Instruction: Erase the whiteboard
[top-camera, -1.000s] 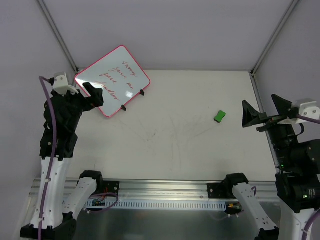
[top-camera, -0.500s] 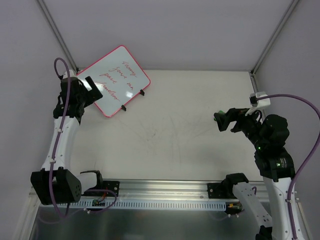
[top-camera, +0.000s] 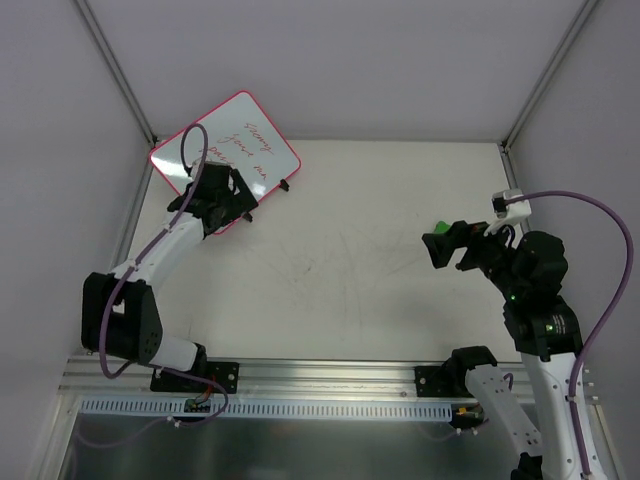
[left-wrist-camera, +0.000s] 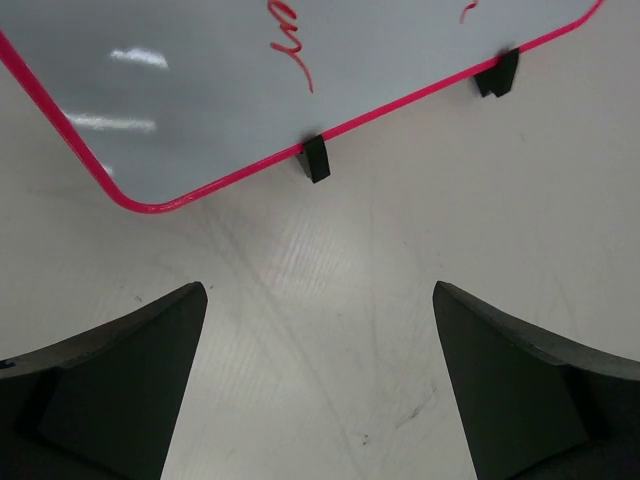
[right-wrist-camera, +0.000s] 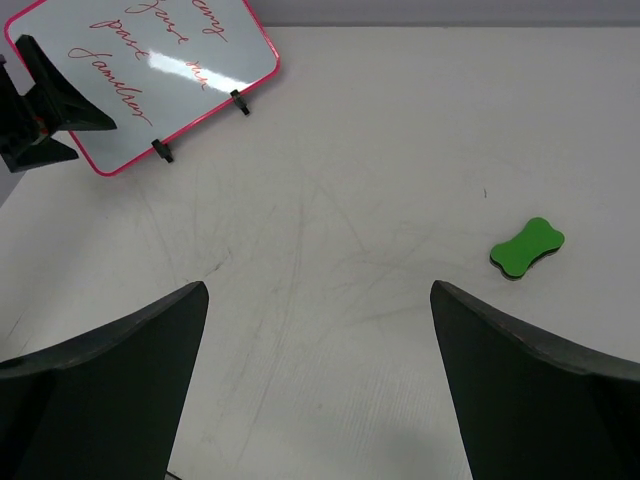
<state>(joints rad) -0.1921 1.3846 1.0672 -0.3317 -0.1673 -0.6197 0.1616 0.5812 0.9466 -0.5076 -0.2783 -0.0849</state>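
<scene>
Whiteboard (top-camera: 235, 140) upper left, red writing all there; green eraser (right-wrist-camera: 527, 248) lies unheld; left gripper (left-wrist-camera: 320, 380), right gripper (right-wrist-camera: 320, 380) spread, empty; 0 erased

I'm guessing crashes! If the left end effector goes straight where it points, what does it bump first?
Probably the whiteboard, its pink rim near a black clip, just ahead of the open left end effector. It tilts down, so it may touch the table first; depth is unclear.
</scene>
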